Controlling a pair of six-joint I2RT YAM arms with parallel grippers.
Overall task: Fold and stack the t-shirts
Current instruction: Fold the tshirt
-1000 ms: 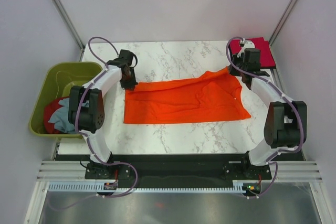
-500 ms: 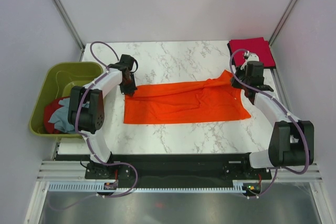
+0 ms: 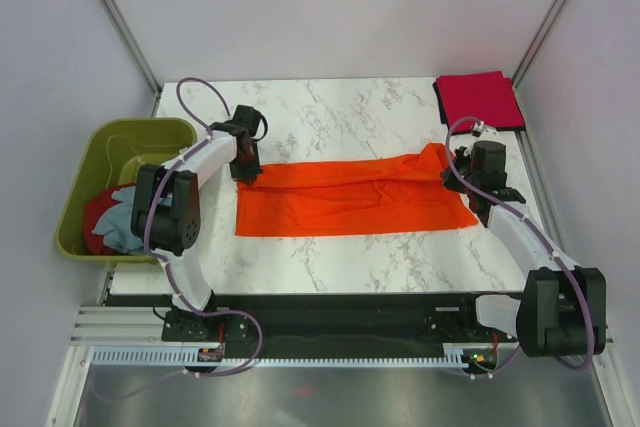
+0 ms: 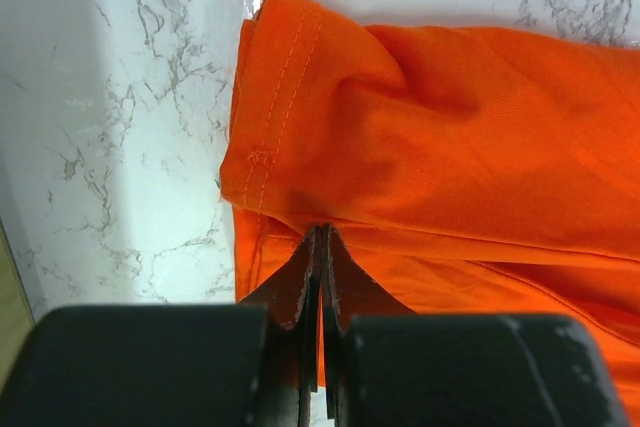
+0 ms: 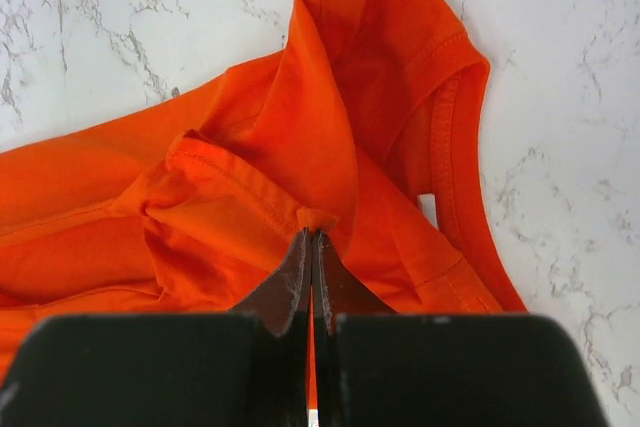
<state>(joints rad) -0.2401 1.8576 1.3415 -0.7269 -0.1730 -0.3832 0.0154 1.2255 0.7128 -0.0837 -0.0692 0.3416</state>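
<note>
Left end effector [image 4: 320,237]: closed, its tips pinching a fold of the orange shirt [image 3: 350,197] at the hemmed left end. Right end effector [image 5: 312,237]: also closed, pinching a tuck of the same shirt just below the collar.

The shirt lies across the middle of the worktop [image 3: 330,107] as a long band, with its far portion doubled over the near one and creases showing near the centre. The two grips sit at opposite ends of the upper layer. In my judgement this is to carry that edge evenly and keep it taut, so the lengthwise fold lands square and does not bunch. The fold looks part done and is not yet smoothed.

A folded red shirt [image 3: 478,99] lies flat at the far right corner, well apart from the work. It is probably the top of the stack.

The tub [image 3: 150,124] stands off the left edge of the worktop, beside the left arm. It holds two crumpled garments — a second red shirt [image 3: 97,219] and a grey-blue shirt [image 3: 127,222], touching each other and neither folded. I judge that two shirts remain after this one.
</note>
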